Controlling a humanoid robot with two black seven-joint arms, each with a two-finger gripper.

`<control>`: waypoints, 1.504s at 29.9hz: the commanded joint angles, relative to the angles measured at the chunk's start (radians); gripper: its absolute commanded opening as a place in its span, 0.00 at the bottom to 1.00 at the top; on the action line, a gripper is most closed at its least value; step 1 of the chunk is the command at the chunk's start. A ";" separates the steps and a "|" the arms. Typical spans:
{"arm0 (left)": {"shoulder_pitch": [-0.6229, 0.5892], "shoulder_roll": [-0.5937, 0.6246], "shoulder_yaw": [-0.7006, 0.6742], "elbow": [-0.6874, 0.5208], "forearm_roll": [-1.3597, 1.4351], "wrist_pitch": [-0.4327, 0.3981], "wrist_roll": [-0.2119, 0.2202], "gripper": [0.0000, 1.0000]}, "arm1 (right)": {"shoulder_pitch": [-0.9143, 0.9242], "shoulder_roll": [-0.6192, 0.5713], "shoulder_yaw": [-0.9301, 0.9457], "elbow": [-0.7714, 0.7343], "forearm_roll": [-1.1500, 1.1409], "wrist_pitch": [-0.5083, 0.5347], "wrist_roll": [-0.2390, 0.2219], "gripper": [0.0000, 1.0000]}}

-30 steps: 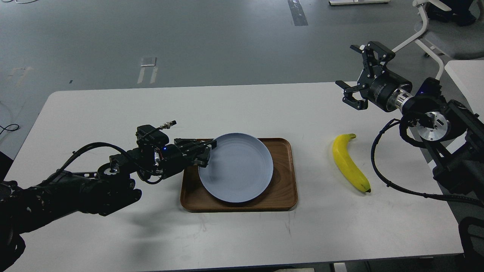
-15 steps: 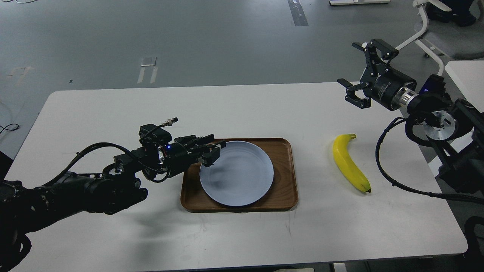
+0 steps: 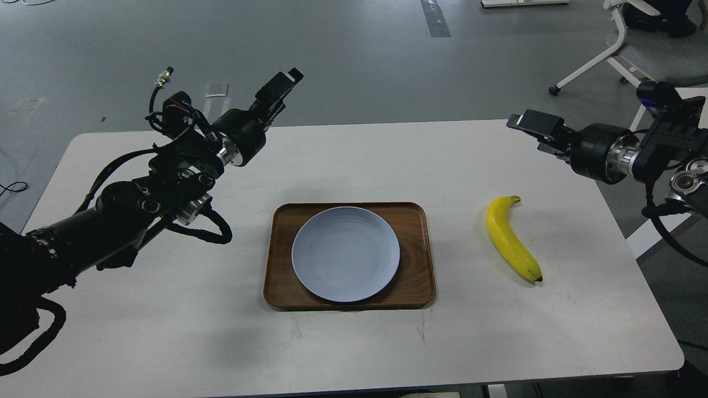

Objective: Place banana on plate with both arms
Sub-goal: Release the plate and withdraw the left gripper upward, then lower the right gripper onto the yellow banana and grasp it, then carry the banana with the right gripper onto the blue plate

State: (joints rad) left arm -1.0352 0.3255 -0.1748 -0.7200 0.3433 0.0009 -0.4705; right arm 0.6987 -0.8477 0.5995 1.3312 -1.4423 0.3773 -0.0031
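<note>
The pale blue-grey plate (image 3: 345, 254) lies flat in a brown wooden tray (image 3: 416, 221) at the table's middle. The yellow banana (image 3: 510, 239) lies on the table right of the tray, stem end far, dark end near. My left gripper (image 3: 283, 83) is raised above the table's far left edge, well away from the plate, holding nothing; it is seen edge-on, so its fingers cannot be told apart. My right gripper (image 3: 530, 124) hovers over the far right of the table, beyond the banana, empty and also seen edge-on.
The white table (image 3: 354, 342) has rounded corners; its right edge is well clear of the banana. A white office chair (image 3: 630, 44) stands on the floor at the back right. Grey floor lies beyond the table's far edge.
My left gripper let go of the plate's left rim and rose up and back to the far left. The plate now lies flat in the tray. My right gripper turned edge-on and lowered slightly.
</note>
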 commanded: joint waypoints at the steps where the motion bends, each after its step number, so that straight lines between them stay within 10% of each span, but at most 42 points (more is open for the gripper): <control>1: 0.013 0.036 -0.118 -0.004 -0.122 -0.065 0.128 0.98 | 0.004 -0.016 -0.127 0.040 -0.240 0.000 0.044 0.97; 15: 0.075 0.142 -0.154 -0.047 -0.129 -0.090 0.113 0.98 | -0.034 0.093 -0.190 -0.107 -0.340 -0.011 0.035 0.89; 23: 0.084 0.147 -0.149 -0.047 -0.127 -0.090 0.096 0.98 | -0.061 0.124 -0.191 -0.112 -0.340 -0.011 0.035 0.41; 39: 0.099 0.171 -0.143 -0.047 -0.115 -0.088 0.096 0.98 | -0.041 0.188 -0.187 -0.104 -0.351 -0.026 0.040 0.22; 45: 0.099 0.171 -0.140 -0.045 -0.113 -0.088 0.096 0.98 | 0.054 0.236 -0.191 -0.004 -0.348 -0.087 0.120 0.20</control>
State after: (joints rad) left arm -0.9357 0.4974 -0.3147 -0.7653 0.2296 -0.0872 -0.3744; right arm 0.7119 -0.6297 0.4117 1.2872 -1.7914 0.3019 0.0719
